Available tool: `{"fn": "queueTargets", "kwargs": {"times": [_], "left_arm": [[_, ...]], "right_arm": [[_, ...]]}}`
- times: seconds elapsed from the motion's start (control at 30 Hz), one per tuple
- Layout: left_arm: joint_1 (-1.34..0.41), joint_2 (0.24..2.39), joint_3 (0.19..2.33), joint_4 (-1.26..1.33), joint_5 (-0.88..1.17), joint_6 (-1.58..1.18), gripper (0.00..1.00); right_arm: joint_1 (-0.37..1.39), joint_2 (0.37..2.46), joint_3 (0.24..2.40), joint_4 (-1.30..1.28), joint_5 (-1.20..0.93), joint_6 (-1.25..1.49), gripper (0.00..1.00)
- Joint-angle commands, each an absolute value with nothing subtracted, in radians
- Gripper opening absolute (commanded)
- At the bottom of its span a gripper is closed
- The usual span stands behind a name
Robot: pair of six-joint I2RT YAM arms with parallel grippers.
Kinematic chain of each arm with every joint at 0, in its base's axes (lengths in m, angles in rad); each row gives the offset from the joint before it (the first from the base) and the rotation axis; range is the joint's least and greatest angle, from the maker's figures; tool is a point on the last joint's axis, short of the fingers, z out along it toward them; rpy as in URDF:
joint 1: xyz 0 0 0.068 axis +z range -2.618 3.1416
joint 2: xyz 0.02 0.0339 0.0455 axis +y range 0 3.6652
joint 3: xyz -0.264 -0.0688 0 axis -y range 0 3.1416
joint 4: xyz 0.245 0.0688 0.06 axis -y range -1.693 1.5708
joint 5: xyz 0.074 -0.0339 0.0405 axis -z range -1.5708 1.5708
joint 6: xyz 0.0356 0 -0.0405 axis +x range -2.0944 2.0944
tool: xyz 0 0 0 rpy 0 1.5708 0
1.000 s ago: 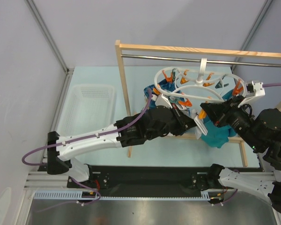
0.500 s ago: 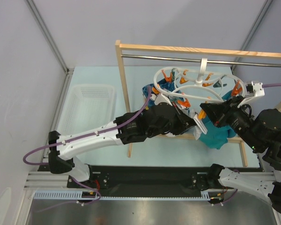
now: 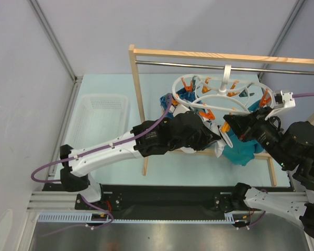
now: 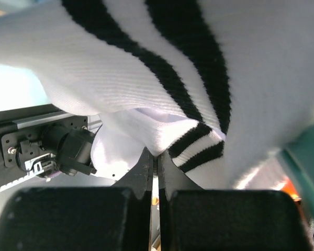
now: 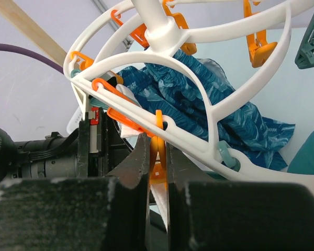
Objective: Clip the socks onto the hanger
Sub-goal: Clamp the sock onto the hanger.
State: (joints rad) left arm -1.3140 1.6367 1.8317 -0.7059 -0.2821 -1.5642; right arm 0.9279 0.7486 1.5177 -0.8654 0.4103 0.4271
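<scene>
Left gripper (image 4: 154, 159) pinching sock (image 4: 146, 78) by striped cuff. Right gripper (image 5: 157, 157) squeezing orange clip (image 5: 158, 124) on hanger (image 5: 159, 31) near rim; sock seemingly just beside clip.

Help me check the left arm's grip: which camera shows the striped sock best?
Left wrist: the sock fills it, stripes sharp, a cuff fold pinched in the left tool. Top external shows only a white scrap between the arms; right wrist shows a sliver behind the orange clip that the right tool squeezes.
</scene>
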Motion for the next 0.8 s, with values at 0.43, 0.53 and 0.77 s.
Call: {"fn": "queueTargets", "kwargs": {"times": [0.43,0.53,0.77], "left_arm": [[-1.316,1.615,1.844,-0.658,-0.232,-1.580,0.00],[-1.316,1.595,1.825,-0.652,-0.241,-1.583,0.00],[-1.316,1.594,1.832,-0.682,-0.248,-1.597,0.00]], "right_arm": [[0.937,0.744,1.457,-0.902,0.322,0.410,0.00],[0.937,0.736,1.453,-0.902,0.324,0.408,0.00],[0.937,0.730,1.457,-0.911,0.327,0.403,0.00]]}}
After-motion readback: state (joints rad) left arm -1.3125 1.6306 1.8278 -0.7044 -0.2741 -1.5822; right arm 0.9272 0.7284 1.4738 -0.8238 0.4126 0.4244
